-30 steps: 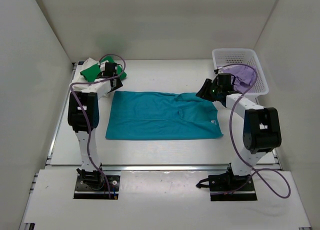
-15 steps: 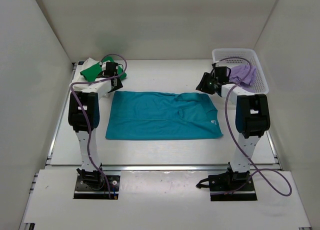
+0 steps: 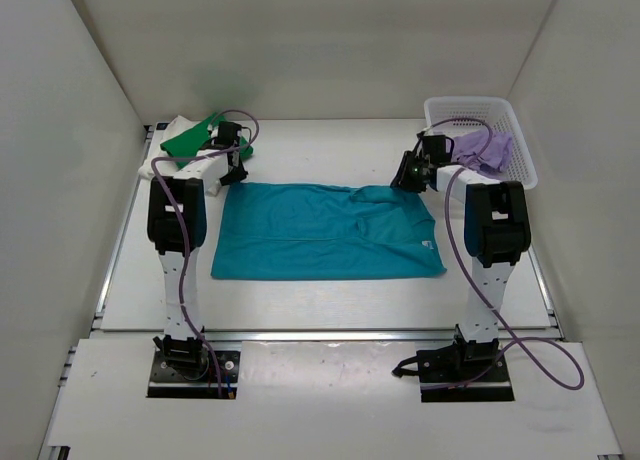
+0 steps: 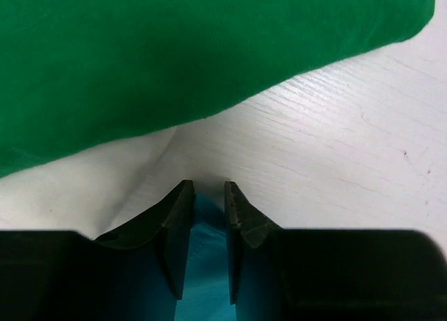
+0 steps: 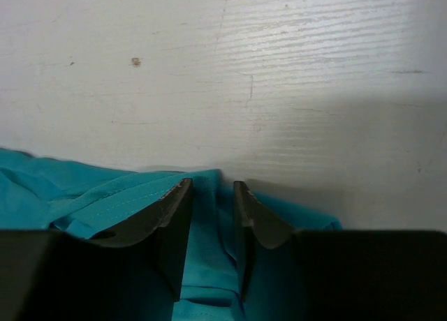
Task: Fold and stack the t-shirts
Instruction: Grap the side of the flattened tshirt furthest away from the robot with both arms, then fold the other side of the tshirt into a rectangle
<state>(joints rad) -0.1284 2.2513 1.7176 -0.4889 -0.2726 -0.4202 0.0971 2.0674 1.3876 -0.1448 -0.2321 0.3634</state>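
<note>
A teal t-shirt (image 3: 325, 230) lies flat and folded across the table's middle, its small white neck label toward the right. My left gripper (image 3: 235, 173) is down at the shirt's far left corner. In the left wrist view its jaws (image 4: 208, 188) stand narrow with teal cloth (image 4: 206, 265) between them. My right gripper (image 3: 405, 175) is at the far right corner. There the jaws (image 5: 211, 185) stand slightly open around a raised ridge of teal cloth (image 5: 84, 188). A green t-shirt (image 3: 190, 137) lies on a cream-white one (image 3: 160, 162) at the back left. A lilac t-shirt (image 3: 480, 150) is in the basket.
The white mesh basket (image 3: 470, 105) stands at the back right, close behind my right gripper. In the left wrist view the green t-shirt (image 4: 174, 56) and the cream-white cloth (image 4: 105, 188) lie just beyond the fingertips. White walls close in the table on three sides.
Both grippers have dropped to the teal t-shirt's far corners and their jaws have narrowed onto the cloth. The right arm has straightened and swung inward.
</note>
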